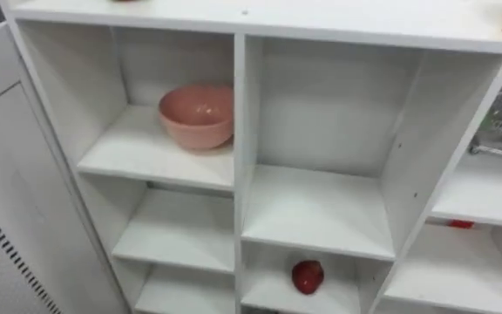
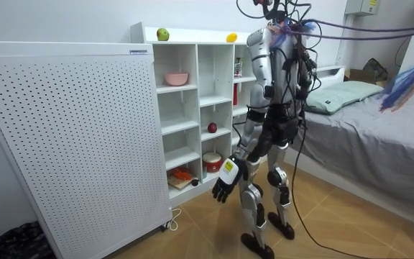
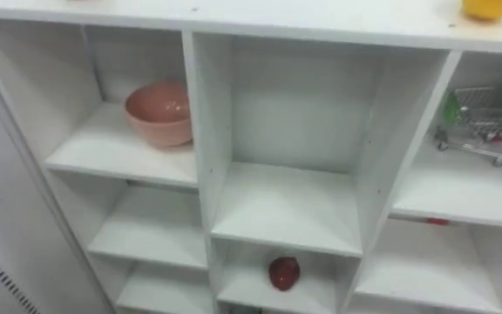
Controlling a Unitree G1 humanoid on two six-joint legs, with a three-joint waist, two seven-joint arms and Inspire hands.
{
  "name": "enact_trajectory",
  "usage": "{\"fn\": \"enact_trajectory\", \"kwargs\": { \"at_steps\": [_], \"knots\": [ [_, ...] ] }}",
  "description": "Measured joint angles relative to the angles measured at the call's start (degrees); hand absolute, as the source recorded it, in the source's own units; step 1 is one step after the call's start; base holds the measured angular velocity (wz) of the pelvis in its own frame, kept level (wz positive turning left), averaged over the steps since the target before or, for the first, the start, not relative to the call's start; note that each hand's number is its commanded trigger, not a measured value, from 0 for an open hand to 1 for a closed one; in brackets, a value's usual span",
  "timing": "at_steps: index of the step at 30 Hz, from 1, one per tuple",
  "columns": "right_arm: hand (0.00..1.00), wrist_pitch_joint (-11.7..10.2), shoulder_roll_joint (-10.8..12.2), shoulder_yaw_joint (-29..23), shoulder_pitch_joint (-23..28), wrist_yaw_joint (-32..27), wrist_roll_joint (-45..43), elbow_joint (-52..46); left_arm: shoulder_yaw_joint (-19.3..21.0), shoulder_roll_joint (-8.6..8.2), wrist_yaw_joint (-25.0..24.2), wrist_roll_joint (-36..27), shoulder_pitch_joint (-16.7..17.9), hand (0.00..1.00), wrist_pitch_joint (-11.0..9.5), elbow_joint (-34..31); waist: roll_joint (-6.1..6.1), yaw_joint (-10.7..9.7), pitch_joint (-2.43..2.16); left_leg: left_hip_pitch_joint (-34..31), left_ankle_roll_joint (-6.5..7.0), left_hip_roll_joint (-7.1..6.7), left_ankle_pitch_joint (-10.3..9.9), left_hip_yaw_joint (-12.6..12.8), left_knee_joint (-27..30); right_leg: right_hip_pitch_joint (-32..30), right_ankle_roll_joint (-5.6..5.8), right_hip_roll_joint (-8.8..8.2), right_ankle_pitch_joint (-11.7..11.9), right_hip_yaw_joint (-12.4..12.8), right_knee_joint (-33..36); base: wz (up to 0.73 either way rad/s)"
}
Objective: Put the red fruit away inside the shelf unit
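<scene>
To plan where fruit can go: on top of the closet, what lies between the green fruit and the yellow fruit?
Nothing. The room view shows the closet's white top bare between the green fruit and the yellow fruit.

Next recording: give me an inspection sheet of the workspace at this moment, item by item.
Surface: white compartment shelf unit; the robot stands facing it.
Job's things: red apple in a lower compartment of the middle column; yellow fruit and green apple on the top board.
Clutter: pink round bowl in the upper left compartment; small wire shopping trolley in the right column.
Hands: left hand hangs low by the shelf, fingers relaxed, holding nothing.
Cables: thin white cord on the floor by the panel.
Surroundings: white perforated panel; bed with grey cover; wooden floor.
</scene>
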Motion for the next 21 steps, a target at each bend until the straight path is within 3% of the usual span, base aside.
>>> {"fn": "enact_trajectory", "kwargs": {
  "at_steps": [2, 7, 13, 17, 21],
  "knots": [
    [0.00, 0.00, 2.00, -2.66, 1.30, -0.81, 0.67, 1.88, 3.18, -1.30, 0.93, 2.05, 0.37, 0.00, 0.51, -0.01, 0.10, -0.98, 0.05, 3.95, -0.22, 0.26, 0.52, 0.20, -3.52, 4.29, 0.17, 1.12, 1.32, 0.51, -4.57, 0.02],
    [0.00, -0.03, 4.66, -4.42, 1.57, -1.32, 2.67, 2.44, 4.46, -1.53, 2.21, 3.14, -0.26, 0.00, 0.34, -0.02, 0.71, -2.20, -0.08, 9.51, -0.51, 0.68, 0.77, 0.27, -7.63, 9.98, 0.40, 2.59, 3.29, 0.78, -10.59, -0.09],
    [0.00, 0.60, 4.75, -6.71, 1.22, -1.12, 1.71, 4.50, 9.00, -2.08, 2.29, 5.48, -0.57, 0.00, 0.54, 0.06, 1.56, -2.47, 0.02, 13.30, -0.52, 0.68, 0.82, 0.30, -9.93, 12.84, 0.50, 3.17, 3.89, 2.86, -12.71, -0.14],
    [0.00, 1.52, 4.75, -7.14, 1.17, -0.21, 1.35, 5.10, 12.27, -3.62, 1.90, 7.15, -0.30, 0.00, 1.93, 0.61, 2.03, -2.39, 0.19, 16.09, -0.46, 0.75, 1.09, 0.13, -12.07, 13.94, 0.49, 3.51, 3.90, 5.45, -12.68, -0.16],
    [0.00, 2.40, 4.89, -8.36, 0.74, 1.39, -0.04, 6.30, 13.21, -4.23, 1.39, 10.97, -0.10, 0.00, 2.81, 0.68, 2.03, -2.49, 0.24, 17.71, -0.41, 0.76, 1.34, -0.10, -12.33, 14.98, 0.46, 3.56, 3.92, 6.22, -12.23, -0.07]
  ]
}}
